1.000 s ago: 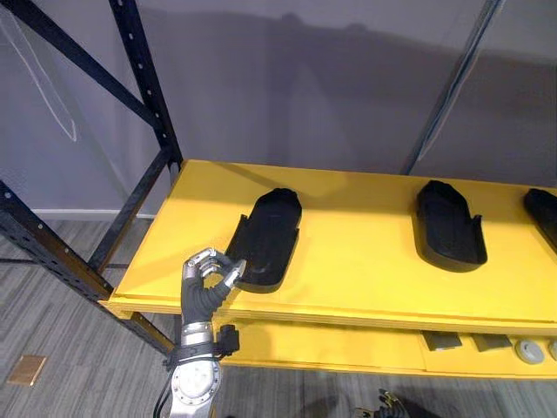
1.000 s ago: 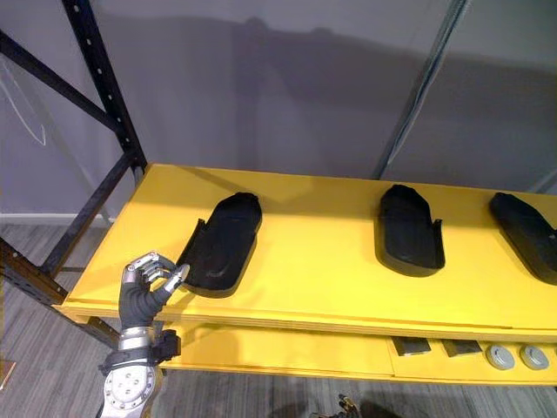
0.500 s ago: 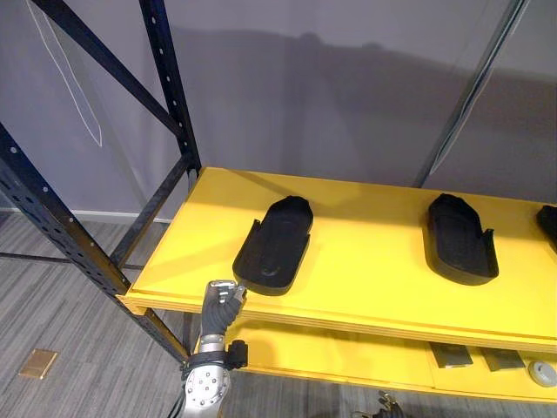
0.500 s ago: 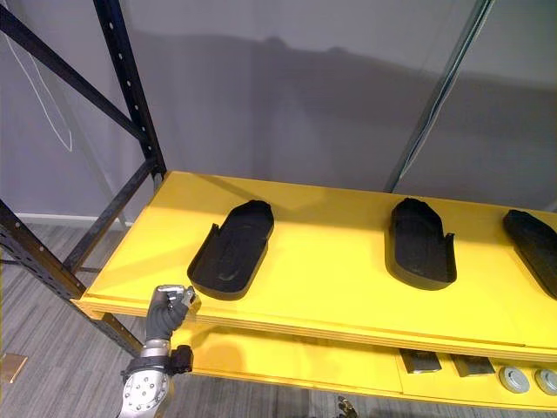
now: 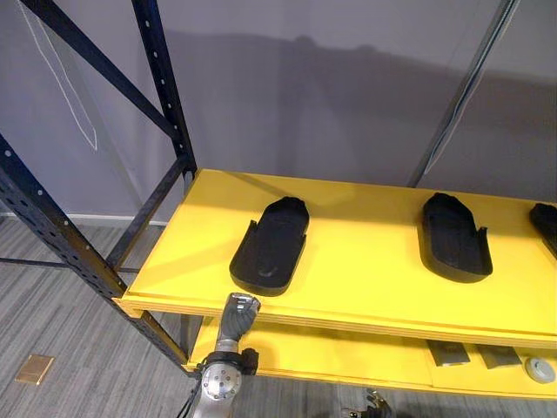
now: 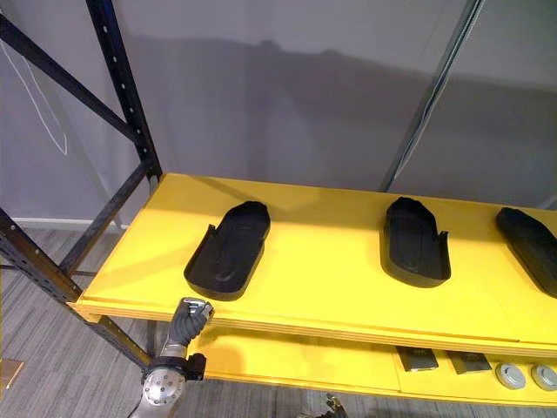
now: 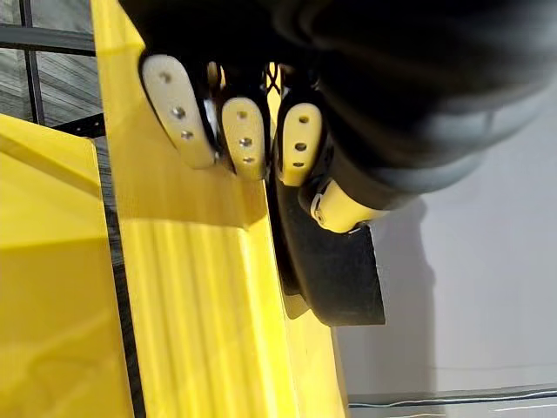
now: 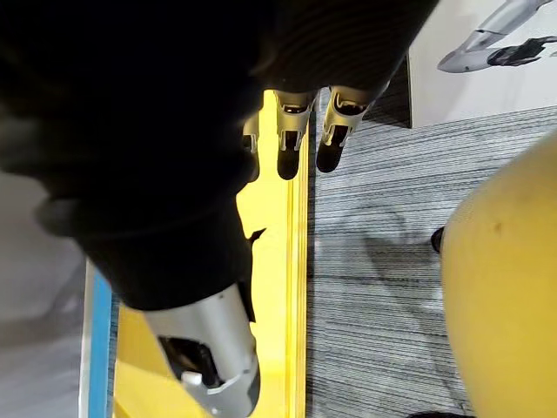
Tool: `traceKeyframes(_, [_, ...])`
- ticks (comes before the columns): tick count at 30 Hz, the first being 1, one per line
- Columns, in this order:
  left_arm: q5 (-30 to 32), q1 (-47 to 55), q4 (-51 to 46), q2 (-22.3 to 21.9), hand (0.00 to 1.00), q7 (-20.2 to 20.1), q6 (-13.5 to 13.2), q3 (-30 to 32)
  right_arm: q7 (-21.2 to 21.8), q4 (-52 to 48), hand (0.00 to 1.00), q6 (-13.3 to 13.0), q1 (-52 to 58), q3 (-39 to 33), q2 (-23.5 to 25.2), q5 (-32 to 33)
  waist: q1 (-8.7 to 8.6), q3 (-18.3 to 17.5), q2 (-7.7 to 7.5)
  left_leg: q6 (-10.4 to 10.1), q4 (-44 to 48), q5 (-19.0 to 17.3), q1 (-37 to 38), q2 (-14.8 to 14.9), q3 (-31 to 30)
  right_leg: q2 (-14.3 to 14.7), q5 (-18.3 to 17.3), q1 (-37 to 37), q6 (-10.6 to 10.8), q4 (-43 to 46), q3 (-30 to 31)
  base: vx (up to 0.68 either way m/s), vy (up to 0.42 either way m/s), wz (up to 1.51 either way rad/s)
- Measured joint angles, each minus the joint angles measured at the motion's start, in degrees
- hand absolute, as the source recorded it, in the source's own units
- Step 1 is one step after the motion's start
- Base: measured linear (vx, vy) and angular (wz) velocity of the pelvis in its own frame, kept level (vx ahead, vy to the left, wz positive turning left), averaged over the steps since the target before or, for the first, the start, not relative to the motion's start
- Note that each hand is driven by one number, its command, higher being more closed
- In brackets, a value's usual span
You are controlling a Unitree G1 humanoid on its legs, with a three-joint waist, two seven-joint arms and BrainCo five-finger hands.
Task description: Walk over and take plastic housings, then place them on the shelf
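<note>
A bright yellow shelf [image 5: 365, 270] sits in a black metal rack [image 5: 165, 96] against a grey wall. Three black plastic housings lie flat on it, well apart from one another. The left housing [image 5: 270, 244] is near the front edge, the middle housing [image 5: 452, 237] is further along, and a third housing [image 6: 526, 239] sits at the far right, partly cut off. All three rest fully on the shelf, so the placing looks largely done. Whether more housings wait elsewhere cannot be told from here, and neither hand carries one.

The robot's left hand [image 5: 237, 313] hangs just below the shelf's front edge, beneath the near end of the left housing and clear of it. Seen from its wrist, its fingers [image 7: 244, 131] are curled inward in a loose fist close to the edge board, with the thumb [image 7: 344, 205] tucked beside them and nothing held. Whether they brush the board I cannot tell. The housing shows just past them, on top of the shelf.

The right hand [image 8: 291, 122] hangs low beside a lower yellow board, over grey striped floor [image 8: 383, 244]. Its fingers look relaxed and nearly straight, gripping nothing.

On the lower board lie a few small parts [image 6: 509, 376], some dark and some round and grey.
</note>
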Motion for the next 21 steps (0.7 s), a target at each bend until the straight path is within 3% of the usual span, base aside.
traceKeyframes(6, [0.06, -0.84, 1.27, 1.57, 1.00, 0.79, -0.80, -0.14, 0.01, 0.51, 0.00, 0.01, -0.64, 0.00, 0.03, -0.19, -1.19, -0.02, 0.02, 0.04, 0.00, 0.04, -0.08, -0.01, 0.39, 0.00, 0.44, -0.42, 0.16, 0.01, 0.47, -0.04, 0.014, -0.03])
traceKeyframes(21, [1.26, -1.94, 0.84, 4.06, 1.00, 0.61, -0.64, -6.39, 0.03, 1.78, 0.00, -0.01, -1.53, 0.66, -0.57, -0.21, -1.44, -0.03, 0.02, 0.36, 0.02, 0.25, -1.09, -0.27, 1.06, -0.14, 0.96, -2.03, 0.22, 0.23, 1.72, -0.02, 0.011, -0.03])
